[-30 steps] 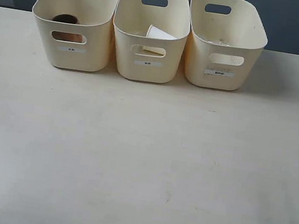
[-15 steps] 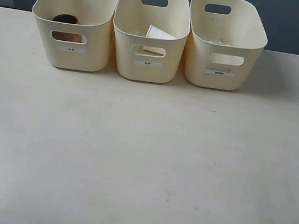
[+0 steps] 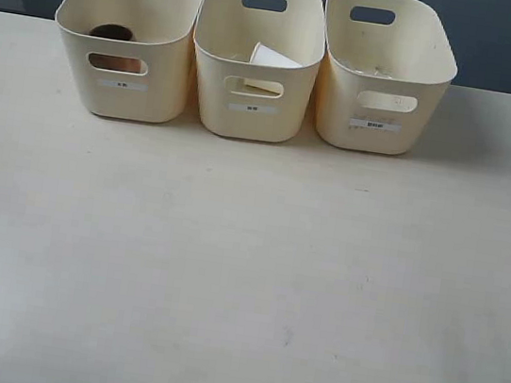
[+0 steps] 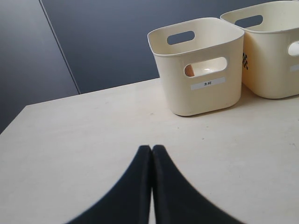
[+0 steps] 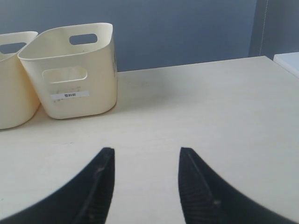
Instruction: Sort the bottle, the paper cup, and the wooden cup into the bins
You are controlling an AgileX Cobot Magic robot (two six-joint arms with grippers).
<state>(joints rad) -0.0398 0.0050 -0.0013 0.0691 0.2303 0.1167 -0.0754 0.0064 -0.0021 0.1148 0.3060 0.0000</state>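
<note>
Three cream bins stand in a row at the back of the table. The wooden cup [image 3: 112, 33] sits in the left bin [image 3: 121, 96] and shows through its handle cutout [image 4: 190, 71] in the left wrist view. The white paper cup [image 3: 272, 58] lies tilted in the middle bin [image 3: 246, 122]. Inside the right bin [image 3: 377, 137] faint clear shapes, probably the bottle [image 3: 372, 72], are barely visible. My left gripper [image 4: 152, 148] is shut with nothing in it, over bare table short of the left bin [image 4: 201, 100]. My right gripper [image 5: 146, 151] is open and empty, facing the right bin [image 5: 74, 105].
A dark blue-grey wall runs behind the bins. The pale tabletop [image 3: 244, 276] stretches in front of them. Neither arm shows in the exterior view. The table's right edge [image 5: 280, 60] lies near a white surface.
</note>
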